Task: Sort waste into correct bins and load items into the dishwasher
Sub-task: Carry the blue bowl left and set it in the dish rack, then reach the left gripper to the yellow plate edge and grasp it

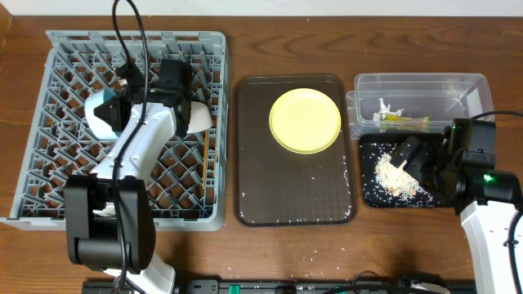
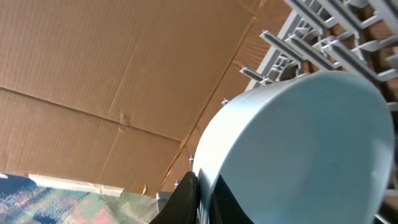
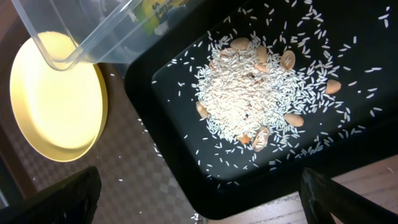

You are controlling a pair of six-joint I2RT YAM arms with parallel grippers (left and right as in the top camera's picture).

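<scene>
My left gripper (image 1: 119, 109) is shut on the rim of the light blue bowl (image 1: 100, 119) and holds it tilted among the pegs of the grey dish rack (image 1: 49, 175). The left wrist view shows the jaws (image 2: 202, 200) pinching the bowl (image 2: 298, 149). A beige bowl (image 1: 198, 117) stands on edge in the rack. My right gripper (image 1: 406, 153) is open and empty above the black tray (image 1: 372, 196), which holds the rice pile (image 3: 249, 93). The yellow plate (image 1: 305, 120) lies on the brown serving tray. The green-and-yellow wrapper (image 1: 402, 122) lies in the clear tub (image 1: 421, 82). The cup is out of view, and the chopsticks are at the right side of the rack.
The dark brown serving tray (image 1: 294, 192) sits between the rack and the bins, with stray rice grains on it and on the table in front. The plate (image 3: 53, 99) and the clear tub's corner (image 3: 81, 37) also show in the right wrist view.
</scene>
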